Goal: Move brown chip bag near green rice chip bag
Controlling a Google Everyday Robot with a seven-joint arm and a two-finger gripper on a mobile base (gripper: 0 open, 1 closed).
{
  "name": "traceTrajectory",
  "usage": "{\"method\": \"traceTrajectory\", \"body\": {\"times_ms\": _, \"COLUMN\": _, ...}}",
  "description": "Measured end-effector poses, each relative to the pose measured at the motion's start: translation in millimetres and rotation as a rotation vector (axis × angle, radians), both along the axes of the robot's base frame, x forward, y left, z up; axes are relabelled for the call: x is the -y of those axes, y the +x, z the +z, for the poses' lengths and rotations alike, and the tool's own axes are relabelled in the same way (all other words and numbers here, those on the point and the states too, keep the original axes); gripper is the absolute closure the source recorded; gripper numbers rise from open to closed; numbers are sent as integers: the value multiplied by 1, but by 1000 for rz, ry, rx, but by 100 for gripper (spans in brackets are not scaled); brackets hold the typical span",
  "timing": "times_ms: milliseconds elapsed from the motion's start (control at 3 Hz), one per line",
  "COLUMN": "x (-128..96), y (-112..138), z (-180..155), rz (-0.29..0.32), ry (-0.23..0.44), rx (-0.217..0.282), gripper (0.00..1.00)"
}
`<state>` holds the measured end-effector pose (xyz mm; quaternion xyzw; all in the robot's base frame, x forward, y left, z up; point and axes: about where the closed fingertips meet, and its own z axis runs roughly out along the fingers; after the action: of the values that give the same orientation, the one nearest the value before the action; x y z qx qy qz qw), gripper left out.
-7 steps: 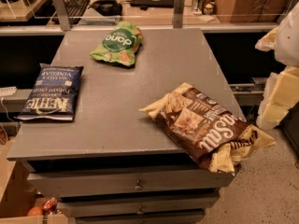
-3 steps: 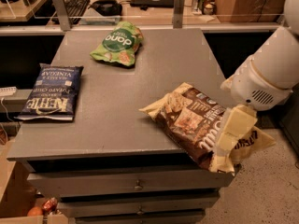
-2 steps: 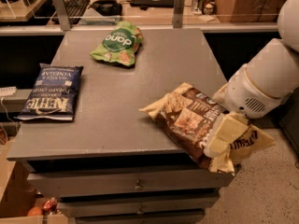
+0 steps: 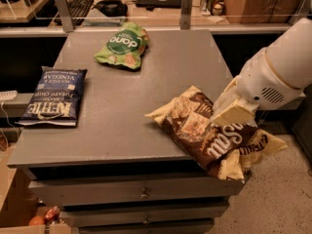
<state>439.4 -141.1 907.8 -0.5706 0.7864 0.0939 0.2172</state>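
1. Unmoved since earlier, the brown chip bag (image 4: 195, 130) lay at the surface's (image 4: 146, 82) front-right corner, one end overhanging; the gripper (image 4: 233, 113) had descended onto it.
2. It was at least partly closed; whether it was still closing could not be told.
3. Likely grasping; next, lift toward the green rice chip bag (image 4: 122, 45).
4. Bare surface lay between; the blue bag (image 4: 56, 96) sat well left.

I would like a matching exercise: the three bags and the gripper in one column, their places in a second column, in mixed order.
Things
1. large glossy dark-brown chip bag
2. small bright green rice chip bag
3. dark blue bag with white lettering
4. pale gripper

Places
A. left edge of the grey table
B. far side, near the middle
C. at the right, over the brown bag
D. front right corner, overhanging the edge

Pairs: 1-D, 2-B, 3-A, 4-C
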Motion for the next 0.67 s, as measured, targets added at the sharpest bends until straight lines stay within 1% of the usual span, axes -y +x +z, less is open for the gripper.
{"method": "traceTrajectory", "body": {"times_ms": 333, "x": -1, "y": 12, "z": 47, "rz": -10, "ry": 24, "rx": 97, "gripper": 85}}
{"method": "traceTrajectory", "body": {"times_ms": 667, "x": -2, "y": 12, "z": 51, "rz": -10, "ry": 24, "rx": 107, "gripper": 100}}
